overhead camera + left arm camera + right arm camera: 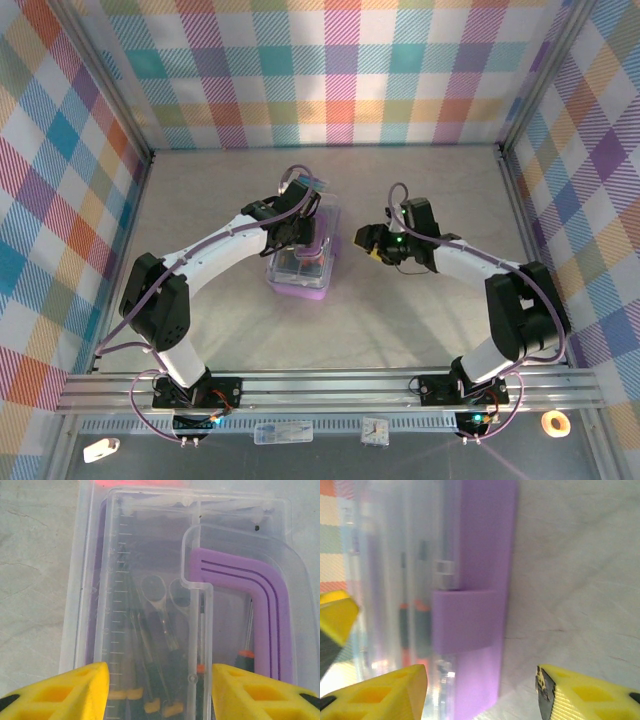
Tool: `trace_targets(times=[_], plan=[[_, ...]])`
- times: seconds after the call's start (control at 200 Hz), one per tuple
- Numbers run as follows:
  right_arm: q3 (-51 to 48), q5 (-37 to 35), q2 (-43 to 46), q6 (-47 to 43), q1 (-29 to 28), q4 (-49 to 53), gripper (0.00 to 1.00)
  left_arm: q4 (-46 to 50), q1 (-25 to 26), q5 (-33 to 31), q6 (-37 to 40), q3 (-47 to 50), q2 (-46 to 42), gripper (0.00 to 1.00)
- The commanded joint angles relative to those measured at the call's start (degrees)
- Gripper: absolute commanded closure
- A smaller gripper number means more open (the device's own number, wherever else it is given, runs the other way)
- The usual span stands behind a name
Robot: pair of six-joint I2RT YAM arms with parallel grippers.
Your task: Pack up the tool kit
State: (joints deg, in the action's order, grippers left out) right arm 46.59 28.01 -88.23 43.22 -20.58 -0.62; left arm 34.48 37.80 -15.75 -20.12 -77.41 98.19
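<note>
The tool kit lies mid-table, a purple base under a shut clear lid with a purple handle. Black screwdrivers with yellow and orange ends show through the lid. My left gripper hangs over the kit's far half; in the left wrist view it is part-open, its yellow fingers gripping the clear lid between them. My right gripper stands just right of the kit, open. In the right wrist view it faces the kit's purple side wall and its latch, apart from both.
Plaid walls enclose the table on three sides. A metal rail runs along the near edge by the arm bases. Below it lie a small white item, a little clock and a tape roll. Bare tabletop flanks the kit.
</note>
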Motion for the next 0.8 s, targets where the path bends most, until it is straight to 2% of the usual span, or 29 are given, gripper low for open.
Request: trace_targets(times=[0.0, 0.13, 0.33, 0.795], plan=[[-1.4, -0.5, -0.2, -1.1, 0.3, 0.3, 0.40, 8.1, 0.7, 9.0, -2.7, 4.9, 6.5, 0.46], [-1.7, -0.1, -2.3, -0.2, 0.3, -1.5, 0.41, 7.9, 0.7, 9.3, -2.9, 4.9, 6.7, 0.46], [-1.9, 2.4, -6.3, 2.4, 0.3, -5.9, 0.60, 7.9, 0.7, 9.6, -2.8, 5.1, 6.7, 0.46], [1.9, 3.1, -12.1, 4.6, -3.6, -8.7, 0.63, 7.5, 0.8, 10.0, -2.9, 5.0, 7.0, 0.46]])
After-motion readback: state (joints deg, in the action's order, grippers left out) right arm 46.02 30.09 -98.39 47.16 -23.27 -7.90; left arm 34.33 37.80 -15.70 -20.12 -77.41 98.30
